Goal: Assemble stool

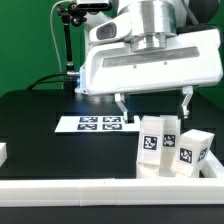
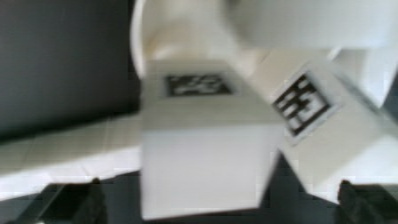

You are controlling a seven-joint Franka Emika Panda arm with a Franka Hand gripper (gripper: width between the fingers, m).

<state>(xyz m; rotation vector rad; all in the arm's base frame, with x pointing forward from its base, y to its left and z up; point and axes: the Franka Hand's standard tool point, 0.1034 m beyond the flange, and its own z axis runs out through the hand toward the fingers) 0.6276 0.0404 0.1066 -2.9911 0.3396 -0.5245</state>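
Note:
Three white leg blocks of the stool stand bunched together near the front rail towards the exterior view's right, each with a black-and-white tag: one [image 1: 152, 142], one behind it [image 1: 172, 132], one [image 1: 192, 151]. My gripper [image 1: 153, 108] hangs open just above them, its dark fingertips [image 1: 122, 108] spread wide to either side. In the wrist view the blocks fill the picture: the nearest block [image 2: 205, 150] lies between my open gripper [image 2: 224, 206] fingers, untouched, with a second tagged block [image 2: 302, 95] leaning beside it.
The marker board [image 1: 100, 123] lies flat on the black table behind the blocks. A long white rail [image 1: 80, 196] borders the front and another rail [image 1: 214, 165] the exterior view's right. A small white piece [image 1: 3, 152] shows at the left edge.

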